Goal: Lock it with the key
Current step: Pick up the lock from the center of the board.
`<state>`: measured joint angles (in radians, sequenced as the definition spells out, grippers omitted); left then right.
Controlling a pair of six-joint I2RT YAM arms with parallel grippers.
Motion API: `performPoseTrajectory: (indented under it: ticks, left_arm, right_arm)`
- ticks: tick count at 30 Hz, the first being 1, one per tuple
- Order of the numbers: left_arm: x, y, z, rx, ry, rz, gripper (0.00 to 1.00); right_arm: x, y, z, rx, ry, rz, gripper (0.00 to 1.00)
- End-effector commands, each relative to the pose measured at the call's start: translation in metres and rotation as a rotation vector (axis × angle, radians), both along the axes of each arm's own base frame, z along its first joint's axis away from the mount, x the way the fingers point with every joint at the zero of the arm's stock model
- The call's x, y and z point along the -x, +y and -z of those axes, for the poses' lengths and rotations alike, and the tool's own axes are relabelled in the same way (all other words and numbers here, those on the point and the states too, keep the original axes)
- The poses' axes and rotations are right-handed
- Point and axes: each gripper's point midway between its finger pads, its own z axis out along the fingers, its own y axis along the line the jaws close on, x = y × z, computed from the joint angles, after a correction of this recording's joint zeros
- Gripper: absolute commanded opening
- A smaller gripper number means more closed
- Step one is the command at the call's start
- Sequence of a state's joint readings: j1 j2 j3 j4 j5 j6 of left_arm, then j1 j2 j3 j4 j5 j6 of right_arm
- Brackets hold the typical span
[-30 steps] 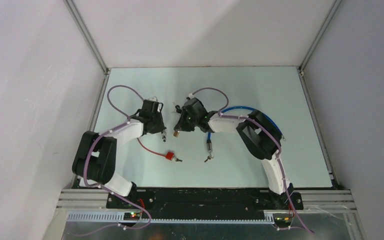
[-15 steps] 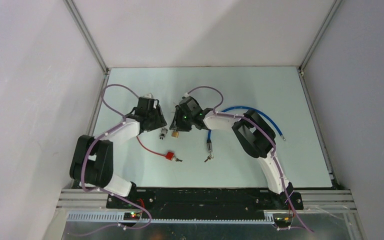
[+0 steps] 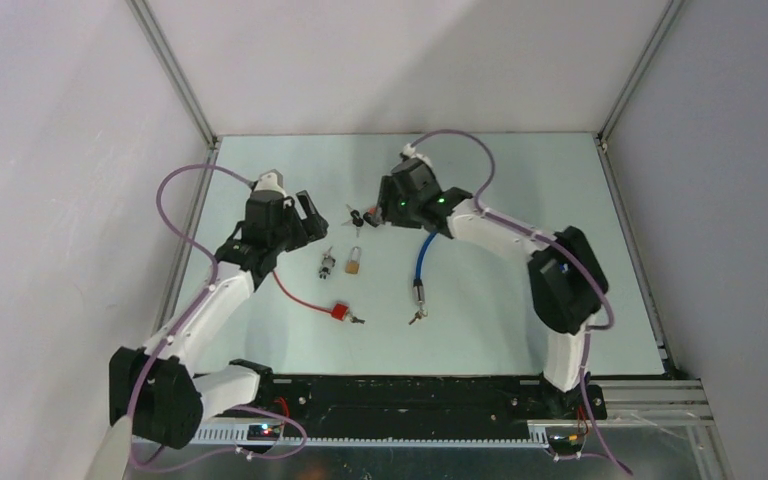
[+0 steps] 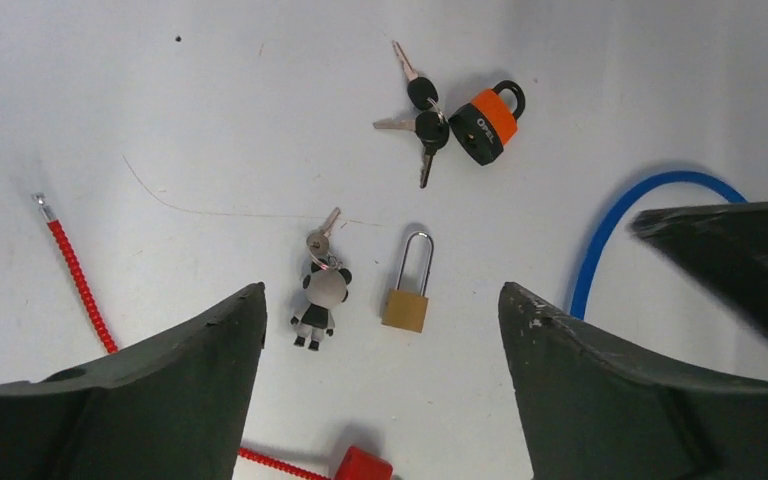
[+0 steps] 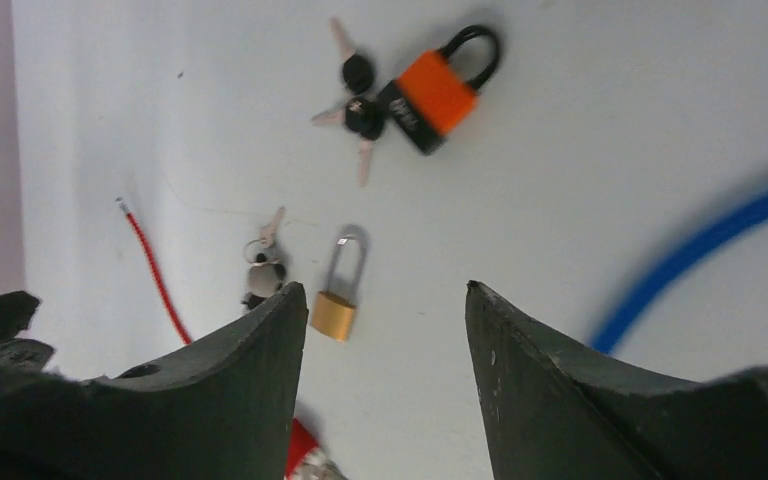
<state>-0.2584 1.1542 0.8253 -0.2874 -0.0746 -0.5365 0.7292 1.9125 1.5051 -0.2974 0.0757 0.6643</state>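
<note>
**Both pincers empty above the brass padlock and its key**

The left pincer (image 4: pixel 380 325) stands wide and holds nothing. The right pincer (image 5: pixel 382 300) is likewise spread and empty. Both hang above the surface (image 4: pixel 160 120), looking down at the same spot.

The brass padlock (image 4: pixel 406 310) lies flat at the centre of the left wrist view, with its shackle pointing to the top of the frame. I cannot tell whether that shackle is latched. Just left of it, not touching, lies the small key (image 4: pixel 325 228) on a ring with a panda charm (image 4: pixel 322 298).

Judging from this, both have just been let go, and the pincers are rising away. For any new grasp, one pincer should close across the padlock's brass body and leave free the bottom face, where the keyway likely sits. The other should take the key by its head, not by the dangling charm, so the blade does not swing.

The orange padlock (image 4: pixel 487 120) and its black-headed keys (image 4: pixel 426 118) lie in the upper right of that view, well apart. Those keys likely belong to it, so leave them. The blue cable (image 4: pixel 610 225) curves at the right and could snag.
</note>
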Motion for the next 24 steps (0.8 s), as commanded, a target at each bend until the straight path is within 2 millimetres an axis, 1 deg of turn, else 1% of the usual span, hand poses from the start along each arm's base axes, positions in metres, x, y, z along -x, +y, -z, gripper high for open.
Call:
performPoseTrajectory:
  ticks: [1, 2, 3, 5, 7, 8, 9, 10, 11, 12, 13, 14, 19, 24]
  left_arm:
    - [0.013, -0.001, -0.008, 0.010, -0.034, 0.034, 0.96]
    - [0.015, -0.003, -0.010, 0.018, -0.040, 0.047, 0.98]
    - [0.017, -0.004, -0.008, 0.020, -0.037, 0.052, 0.99]
    - [0.021, -0.008, -0.009, 0.026, -0.043, 0.072, 1.00]
    - [0.026, -0.012, -0.010, 0.030, -0.050, 0.089, 1.00]
    - [0.029, -0.016, -0.013, 0.034, -0.062, 0.102, 1.00]
    - [0.032, -0.017, -0.012, 0.037, -0.062, 0.107, 1.00]
    - [0.035, -0.021, -0.016, 0.041, -0.077, 0.118, 1.00]
    - [0.038, -0.022, -0.015, 0.043, -0.079, 0.123, 1.00]
    - [0.040, -0.023, -0.019, 0.046, -0.094, 0.128, 1.00]
    - [0.043, -0.023, -0.017, 0.048, -0.092, 0.128, 1.00]
    - [0.045, -0.024, -0.020, 0.058, -0.103, 0.131, 1.00]
    - [0.052, -0.024, -0.021, 0.068, -0.118, 0.136, 1.00]
    - [0.051, -0.024, -0.023, 0.068, -0.122, 0.134, 1.00]
  right_arm:
    - [0.004, -0.071, -0.002, 0.222, -0.025, 0.033, 0.63]
    - [0.006, -0.081, 0.004, 0.259, -0.012, 0.019, 0.62]
    - [0.012, -0.089, 0.011, 0.294, 0.016, 0.009, 0.61]
    - [0.021, -0.096, 0.022, 0.348, 0.055, -0.038, 0.60]
    - [0.030, -0.099, 0.033, 0.386, 0.090, -0.086, 0.59]
    - [0.032, -0.099, 0.042, 0.406, 0.109, -0.108, 0.59]
    - [0.035, -0.100, 0.048, 0.418, 0.128, -0.123, 0.59]
    - [0.037, -0.099, 0.060, 0.436, 0.157, -0.145, 0.58]
    - [0.041, -0.102, 0.066, 0.456, 0.187, -0.155, 0.57]
    - [0.041, -0.100, 0.074, 0.470, 0.206, -0.168, 0.55]
    - [0.045, -0.098, 0.078, 0.482, 0.219, -0.182, 0.54]
    - [0.044, -0.097, 0.083, 0.492, 0.226, -0.187, 0.54]
    - [0.045, -0.093, 0.096, 0.519, 0.258, -0.200, 0.54]
    - [0.046, -0.086, 0.101, 0.486, 0.291, -0.240, 0.53]
